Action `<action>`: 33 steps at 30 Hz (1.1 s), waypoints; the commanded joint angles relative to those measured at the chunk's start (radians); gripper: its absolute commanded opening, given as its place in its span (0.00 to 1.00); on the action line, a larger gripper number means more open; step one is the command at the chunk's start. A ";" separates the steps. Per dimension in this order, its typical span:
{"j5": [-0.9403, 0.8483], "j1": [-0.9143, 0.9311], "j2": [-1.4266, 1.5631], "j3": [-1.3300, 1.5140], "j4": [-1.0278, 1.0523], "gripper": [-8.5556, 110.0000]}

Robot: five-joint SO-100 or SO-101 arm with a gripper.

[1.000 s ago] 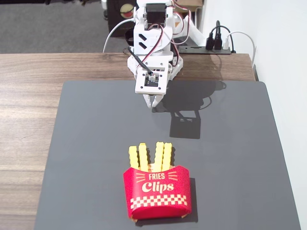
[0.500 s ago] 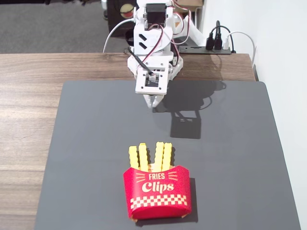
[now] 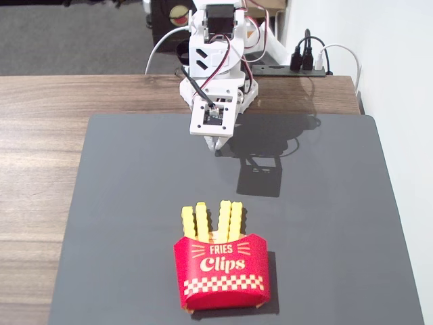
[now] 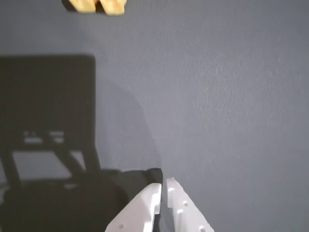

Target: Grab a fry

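In the fixed view, four yellow fries lie flat in a red carton (image 3: 221,273) near the front of the dark mat (image 3: 122,203), tips sticking out so I can pinch one from above. The fry (image 3: 202,221) second from left looks easiest to me. Well back, my gripper (image 3: 215,144) hangs above bare mat, nowhere near the fries. In the wrist view its fingers (image 4: 147,205) are almost pressed together, holding nothing.
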 commanded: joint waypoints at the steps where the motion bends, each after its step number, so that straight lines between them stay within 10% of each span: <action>1: -0.005 0.015 -0.101 -0.097 0.003 0.08; 33: -0.295 0.265 -0.825 -0.649 -0.207 0.18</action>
